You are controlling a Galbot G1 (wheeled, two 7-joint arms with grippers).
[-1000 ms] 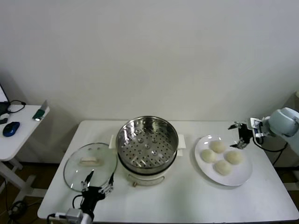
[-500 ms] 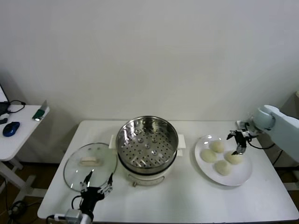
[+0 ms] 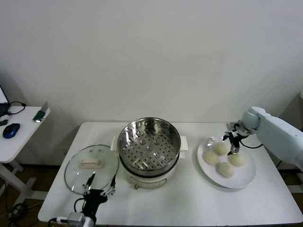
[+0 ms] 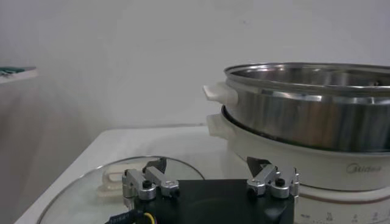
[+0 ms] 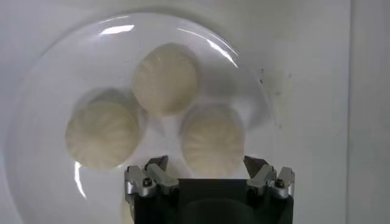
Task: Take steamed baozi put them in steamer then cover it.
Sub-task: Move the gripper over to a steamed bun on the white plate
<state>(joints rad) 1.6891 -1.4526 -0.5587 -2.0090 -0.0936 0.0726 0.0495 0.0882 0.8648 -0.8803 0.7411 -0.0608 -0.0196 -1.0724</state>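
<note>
Steamer [image 4: 317,115] cut off at the left wrist view's edge, cover [image 4: 91,189] only partly in that view behind left gripper [image 4: 210,182], fourth of the steamed baozi [image 5: 128,210] almost wholly hidden behind right gripper [image 5: 207,182], plate [image 5: 36,91] cropped at that frame's edge.

Four steamed baozi [image 3: 220,148], one plate [image 3: 246,178], one steamer [image 3: 148,144], one cover [image 3: 91,163].

Left gripper [image 4: 210,180] at bottom center of frame, fingertips [image 4: 149,182] spread wide, nothing between them. Glass cover [image 4: 91,189] lying flat at lower left, cream handle [image 4: 113,180] visible through gripper's left side. Steamer [image 4: 304,115] filling right half: shiny steel pot on cream base, side handle [image 4: 219,93] pointing toward frame center. White table [image 4: 146,143] under everything.
</note>
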